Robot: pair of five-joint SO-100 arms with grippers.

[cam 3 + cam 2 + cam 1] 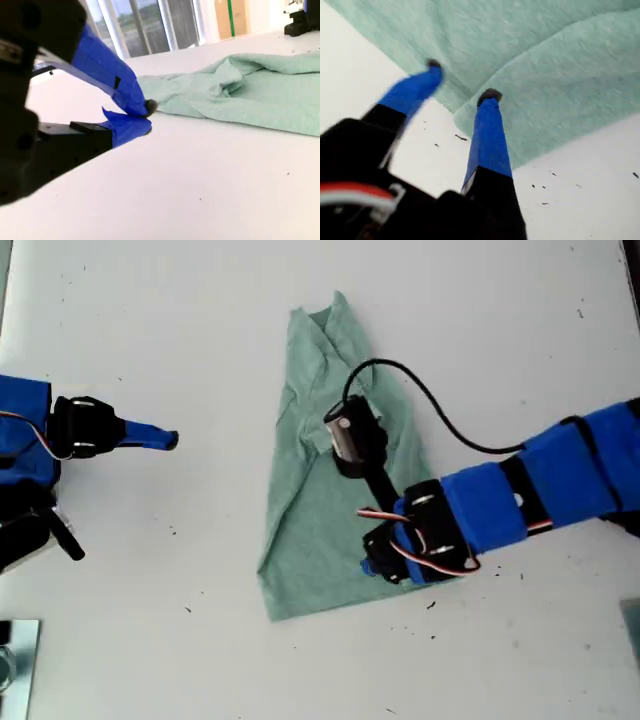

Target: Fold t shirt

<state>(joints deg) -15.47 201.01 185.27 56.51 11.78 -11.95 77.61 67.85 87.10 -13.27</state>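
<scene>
We see the t shirt (330,490) as soft, matt heathered cloth on a smooth white table (150,610), faintly speckled.

A plain white, smooth table (150,640) flecked with dark specks — beyond it, tall bright windows (150,25) and a brown board (225,17).

The t shirt (340,490) is partly hidden under an arm in the exterior view; first wrist view crops its edges, one fingertip (434,64) motion-blurred.
</scene>
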